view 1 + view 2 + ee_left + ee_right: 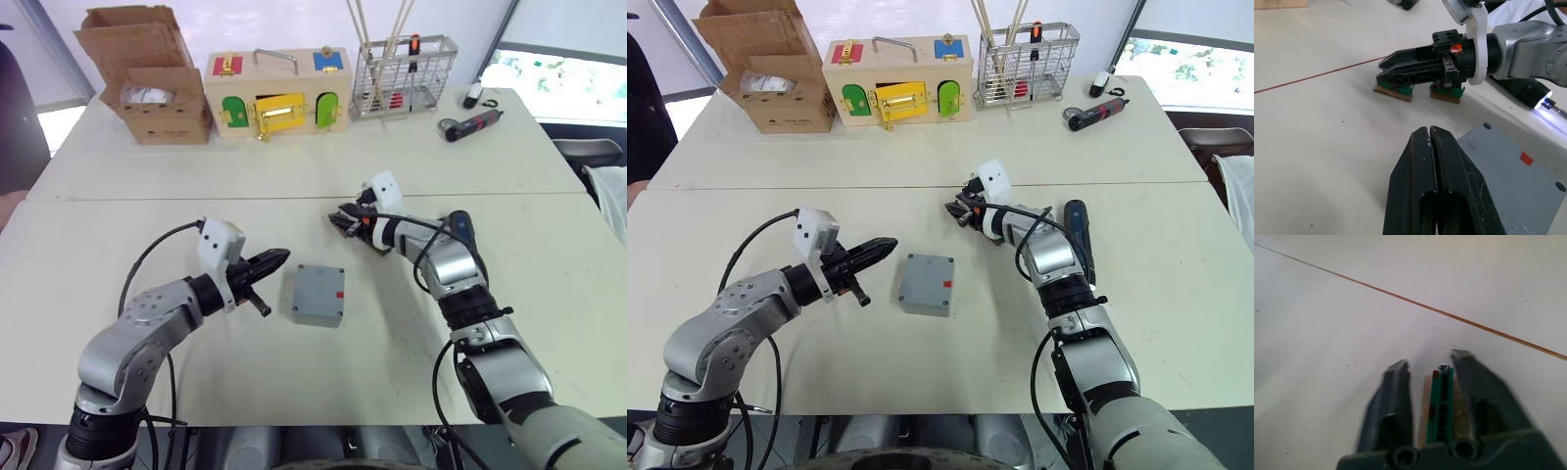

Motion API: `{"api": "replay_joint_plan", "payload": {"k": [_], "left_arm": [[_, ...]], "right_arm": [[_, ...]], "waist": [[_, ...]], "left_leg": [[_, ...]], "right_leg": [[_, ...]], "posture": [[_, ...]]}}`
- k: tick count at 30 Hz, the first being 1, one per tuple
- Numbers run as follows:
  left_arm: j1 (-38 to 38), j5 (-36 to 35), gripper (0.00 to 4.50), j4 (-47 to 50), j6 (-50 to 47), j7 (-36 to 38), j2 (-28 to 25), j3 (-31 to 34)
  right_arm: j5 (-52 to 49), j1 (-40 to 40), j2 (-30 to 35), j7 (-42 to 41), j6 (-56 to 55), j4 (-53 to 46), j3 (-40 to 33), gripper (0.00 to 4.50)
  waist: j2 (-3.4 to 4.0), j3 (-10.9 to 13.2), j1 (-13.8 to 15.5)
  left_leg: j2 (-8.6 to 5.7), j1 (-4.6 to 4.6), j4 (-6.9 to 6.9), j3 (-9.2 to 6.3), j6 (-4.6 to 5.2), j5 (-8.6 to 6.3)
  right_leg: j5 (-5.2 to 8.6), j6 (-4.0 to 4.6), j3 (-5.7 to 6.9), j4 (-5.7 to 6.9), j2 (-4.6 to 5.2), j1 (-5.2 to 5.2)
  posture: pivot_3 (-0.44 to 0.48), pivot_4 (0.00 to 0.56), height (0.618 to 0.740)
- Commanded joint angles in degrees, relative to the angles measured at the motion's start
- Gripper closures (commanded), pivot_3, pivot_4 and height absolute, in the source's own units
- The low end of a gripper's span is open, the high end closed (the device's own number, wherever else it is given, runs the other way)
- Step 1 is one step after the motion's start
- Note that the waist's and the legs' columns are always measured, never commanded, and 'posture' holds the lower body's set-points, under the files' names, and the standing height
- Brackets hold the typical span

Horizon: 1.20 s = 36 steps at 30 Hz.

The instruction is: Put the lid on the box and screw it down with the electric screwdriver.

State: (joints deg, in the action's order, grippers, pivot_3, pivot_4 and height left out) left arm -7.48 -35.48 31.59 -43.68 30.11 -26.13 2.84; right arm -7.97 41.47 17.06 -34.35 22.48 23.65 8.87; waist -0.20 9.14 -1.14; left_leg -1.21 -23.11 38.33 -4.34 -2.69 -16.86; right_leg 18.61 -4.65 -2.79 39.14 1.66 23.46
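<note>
Two grey plastic parts, read here as one stack: the box (313,317) stands on the white table (147,225) between the two arms, and its closed top face with a small red mark looks like the lid (319,288) already seated, though the seam is too fine to confirm. Judged light, stiff and smooth, so it may skid under a pressing bit; best held by opposite side walls, leaving the corners free. The electric screwdriver (460,231) lies behind and to the right of the box, partly under the right forearm; a stiff stick, probably heavier at the body, best taken mid-barrel. Left gripper (269,262): just left of the box, fingers pressed together, holding nothing. Right gripper (345,221): behind the box, slightly right, fingers a little apart astride a green strip (1442,401) without clearly clamping it. The right wrist view alone reveals a screw (1443,367) standing on that strip. The left wrist view alone shows the screwdriver's lit tip and the brown blocks under the right gripper.
</note>
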Motion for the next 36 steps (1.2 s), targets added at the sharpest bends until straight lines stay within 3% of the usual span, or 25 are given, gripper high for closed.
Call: {"api": "replay_joint_plan", "payload": {"k": [1,10,21,26,29,36], "left_arm": [[-0.2,0.4,4.50,0.7,1.6,0.5,-0.5,-0.4],[-0.4,0.5,4.50,0.4,1.7,0.4,-0.7,-0.4],[-2.0,0.5,4.50,-0.7,2.0,1.6,-0.7,-0.9],[-4.4,-2.1,4.50,1.4,0.0,4.5,-3.8,-0.5],[-5.8,-1.6,4.50,3.4,-0.2,7.8,-7.0,-4.3],[-6.0,-1.8,4.50,4.2,-0.8,12.6,-11.1,-7.5]], "right_arm": [[0.4,1.9,-0.6,0.2,-1.7,-0.2,-1.2,4.45],[0.4,1.6,-0.4,0.4,-1.6,-1.6,-2.4,4.45],[-5.0,0.3,0.8,-3.7,4.7,-10.4,-5.8,4.45],[-13.0,-4.2,6.4,-8.5,14.1,-28.2,-9.1,4.45],[-18.1,-9.7,13.8,-13.4,20.1,-39.4,-10.0,4.45],[-24.0,-18.5,21.6,-15.1,26.7,-53.7,-9.3,4.45]], "waist": [[0.00,0.0,0.0],[0.00,0.0,0.0],[0.00,0.0,0.1],[0.00,0.0,0.4],[0.00,0.0,0.5],[0.00,0.0,0.1]], "left_leg": [[0.00,0.00,0.00,0.00,0.00,0.00],[0.00,0.00,-0.01,0.00,0.00,0.00],[0.00,0.00,0.00,0.00,0.00,0.00],[0.00,-0.07,-0.01,-0.08,0.00,0.00],[-0.02,-0.13,-0.01,-0.13,0.05,-0.03],[0.03,-0.02,-0.06,-0.13,0.37,-0.21]], "right_leg": [[0.00,0.00,0.00,0.00,0.00,0.00],[0.00,0.00,0.00,0.00,0.00,0.00],[0.00,0.00,0.00,0.00,0.00,0.00],[0.00,0.00,0.03,0.00,0.02,0.03],[0.00,0.00,0.06,-0.04,0.05,-0.01],[0.01,0.01,0.02,-0.06,-0.04,-0.03]], "posture": [[0.000,0.150,0.740],[0.000,0.150,0.740],[0.000,0.150,0.740],[0.000,0.150,0.740],[0.000,0.150,0.740],[0.000,0.150,0.740]]}}
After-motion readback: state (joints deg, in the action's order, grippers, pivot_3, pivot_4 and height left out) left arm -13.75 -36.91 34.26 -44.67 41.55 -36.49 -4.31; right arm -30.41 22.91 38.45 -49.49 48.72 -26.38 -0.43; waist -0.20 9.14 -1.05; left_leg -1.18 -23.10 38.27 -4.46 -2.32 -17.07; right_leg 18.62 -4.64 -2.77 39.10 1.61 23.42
